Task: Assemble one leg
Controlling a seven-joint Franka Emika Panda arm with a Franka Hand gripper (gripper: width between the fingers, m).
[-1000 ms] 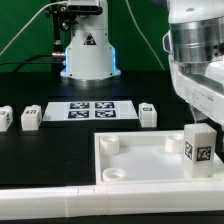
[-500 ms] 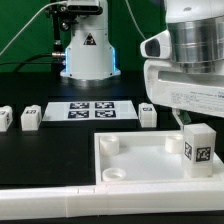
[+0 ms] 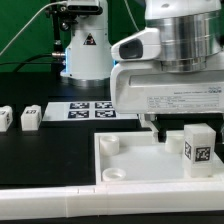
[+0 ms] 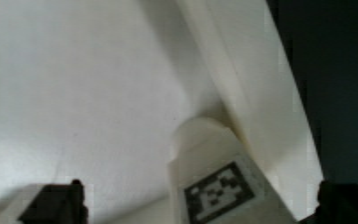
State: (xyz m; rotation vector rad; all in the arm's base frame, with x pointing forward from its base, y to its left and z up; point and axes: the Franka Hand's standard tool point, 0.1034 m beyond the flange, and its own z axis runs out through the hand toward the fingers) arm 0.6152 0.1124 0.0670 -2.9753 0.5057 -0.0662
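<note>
A white leg (image 3: 197, 147) with a square tag stands upright in the near right corner of the large white panel (image 3: 140, 165). My gripper (image 3: 153, 126) hangs just above the panel's far edge, right by that leg; the hand hides most of it. In the wrist view the gripper (image 4: 199, 207) is open and empty, with its dark fingertips (image 4: 55, 204) apart, and the tagged leg (image 4: 220, 182) shows between them, lower down on the panel (image 4: 87, 100). Two more legs (image 3: 30, 117) stand on the black table at the exterior view's left.
The marker board (image 3: 88, 109) lies behind the panel, partly covered by the arm. A long white rail (image 3: 50, 197) runs along the front. The robot base (image 3: 86, 50) stands at the back. Round sockets (image 3: 110, 145) sit in the panel's corners.
The arm has swung toward the exterior view's left. It now covers the small leg that stood next to the marker board's right end. The parts have not moved.
</note>
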